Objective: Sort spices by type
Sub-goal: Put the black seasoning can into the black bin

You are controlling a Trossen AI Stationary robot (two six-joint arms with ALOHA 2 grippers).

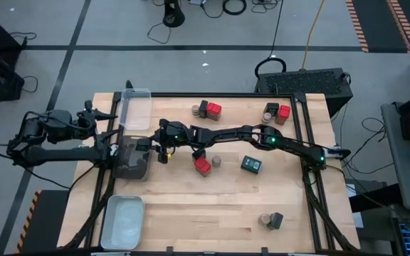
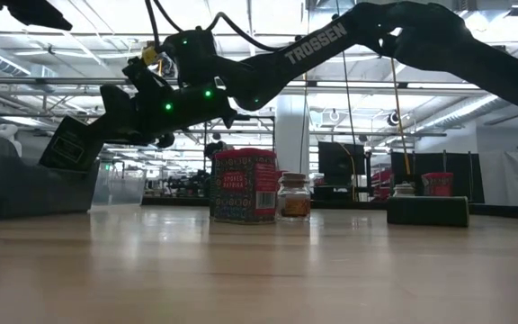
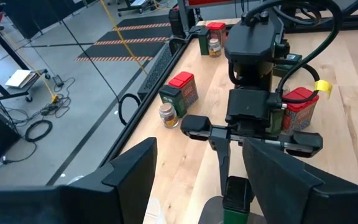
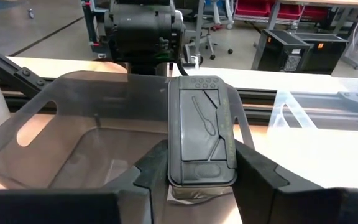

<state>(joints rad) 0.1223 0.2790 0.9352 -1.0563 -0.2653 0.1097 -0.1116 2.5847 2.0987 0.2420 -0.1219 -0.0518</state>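
Observation:
My right gripper (image 4: 201, 180) reaches across the table from the right and is shut on a dark boxy tin (image 4: 201, 130). It holds the tin over the smoky dark tray (image 1: 130, 167) at the table's left. The low view shows that tin (image 2: 70, 144) tilted, high above the tabletop. My left gripper (image 3: 201, 165) waits open at the left edge, facing the right arm. Near the table's middle a red tin (image 1: 203, 166) and a tan-lidded jar (image 1: 217, 161) stand on their bases. Another dark tin (image 1: 252, 164) lies flat to their right. My right gripper pinches the dark tin between its two fingers (image 4: 151, 171), on the tin's two long sides (image 4: 174, 167) at the end nearest the gripper. The fingers come nearly level from the table's right and lie along the tin. The tin is lifted clear above the dark tray, lid up and tilted.
A clear tray (image 1: 135, 108) sits at the far left and a pale tray (image 1: 122, 222) at the near left. Mixed spices stand at the far edge (image 1: 205, 110), the far right (image 1: 277, 112) and the near right (image 1: 270, 220). Bare wood lies along the near middle.

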